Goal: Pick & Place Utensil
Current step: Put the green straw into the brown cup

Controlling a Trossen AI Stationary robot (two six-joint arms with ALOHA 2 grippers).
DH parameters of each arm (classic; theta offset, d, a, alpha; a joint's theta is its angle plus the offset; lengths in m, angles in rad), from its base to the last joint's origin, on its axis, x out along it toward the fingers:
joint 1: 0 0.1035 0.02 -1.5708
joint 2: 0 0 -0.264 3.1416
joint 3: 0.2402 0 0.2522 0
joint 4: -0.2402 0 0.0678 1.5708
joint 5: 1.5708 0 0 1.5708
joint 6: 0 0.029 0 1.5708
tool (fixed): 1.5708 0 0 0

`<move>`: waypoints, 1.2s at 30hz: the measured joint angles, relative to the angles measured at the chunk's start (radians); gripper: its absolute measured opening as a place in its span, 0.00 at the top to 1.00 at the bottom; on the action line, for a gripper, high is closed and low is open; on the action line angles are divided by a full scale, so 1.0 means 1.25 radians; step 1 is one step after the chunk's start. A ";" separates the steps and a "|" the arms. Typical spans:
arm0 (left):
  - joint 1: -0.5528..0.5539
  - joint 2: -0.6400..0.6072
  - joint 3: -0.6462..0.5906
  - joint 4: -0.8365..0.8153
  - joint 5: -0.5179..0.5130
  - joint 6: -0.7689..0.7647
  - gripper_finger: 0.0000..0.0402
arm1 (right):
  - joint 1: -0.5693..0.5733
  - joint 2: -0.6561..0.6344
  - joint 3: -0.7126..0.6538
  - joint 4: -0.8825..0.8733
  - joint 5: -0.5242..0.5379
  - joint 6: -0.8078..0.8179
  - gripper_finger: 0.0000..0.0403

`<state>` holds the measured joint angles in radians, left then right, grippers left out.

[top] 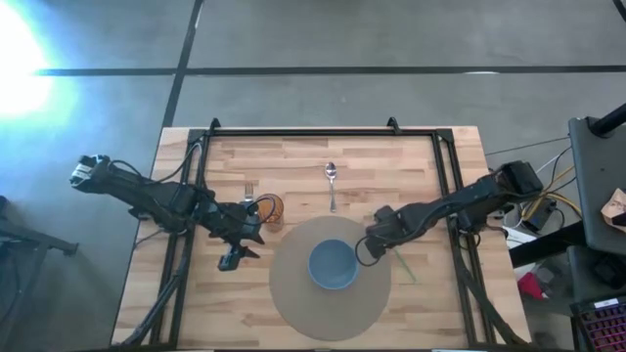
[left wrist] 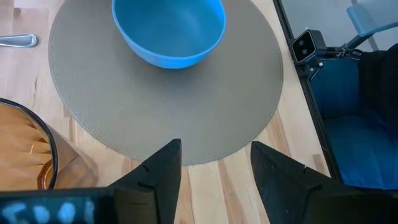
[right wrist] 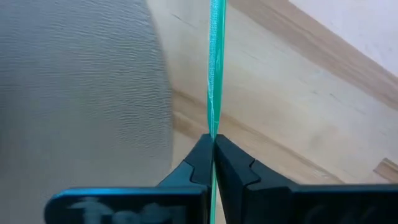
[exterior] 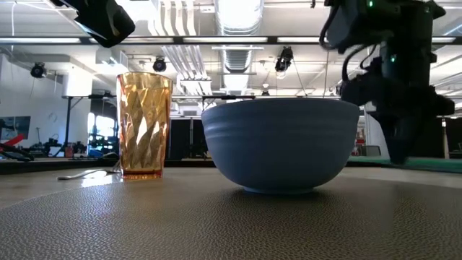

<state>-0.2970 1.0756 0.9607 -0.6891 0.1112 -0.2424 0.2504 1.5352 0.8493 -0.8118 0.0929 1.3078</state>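
Counter [top: 421, 156]: I read a pale wood top with a dark rail frame round its edges.

Mat [top: 293, 293]: round, grey, textured, lying at the near middle of the counter.

Bowl [top: 333, 265]: blue, upright, seated on the mat close to its centre; its inside shows bare in the left wrist view.

Tumbler [top: 273, 209]: amber, faceted, upright on the wood just off the mat's far-left edge.

Spoon [top: 332, 182]: metal, lying flat on the wood beyond the mat, bowl end away from the mat.

Fork [top: 248, 190]: metal, flat on the wood just beside the tumbler, partly covered by the left arm.

Green utensil [right wrist: 215, 74]: thin and flat, seen edge-on in the right wrist view; in the high view it lies along the wood at the mat's right rim.

Right pincer [right wrist: 213, 149]: I see both fingers pressed together on the green utensil, low over the counter at the right edge of the mat, just right of the bowl.

Left pincer [left wrist: 216, 165]: fingers well apart with nothing between them, held above the wood at the mat's left rim, near the tumbler.

Room: the low view shows ceiling lights, ducting and stands behind the counter.
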 joint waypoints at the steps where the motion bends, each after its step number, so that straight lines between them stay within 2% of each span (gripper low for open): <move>1: -0.001 0.000 0.000 0.001 0.000 0.000 0.54 | 0.000 -0.009 0.002 0.001 0.000 -0.005 0.98; 6: 0.000 0.000 0.000 0.014 0.000 -0.001 0.54 | 0.000 -0.056 0.019 0.003 0.015 -0.026 0.98; 17: 0.000 0.000 0.000 0.054 0.000 0.000 0.54 | 0.000 -0.166 0.119 0.006 0.172 -0.140 0.98; 27: 0.000 0.000 0.000 0.164 -0.028 0.034 0.54 | 0.025 -0.179 0.269 0.016 0.283 -0.307 0.98; 36: 0.000 0.000 -0.015 0.301 -0.090 0.103 0.54 | 0.068 -0.149 0.313 0.206 0.306 -0.508 0.98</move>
<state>-0.2966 1.0756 0.9418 -0.3133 -0.0017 -0.1132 0.3357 1.3487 1.2412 -0.5541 0.4751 0.6723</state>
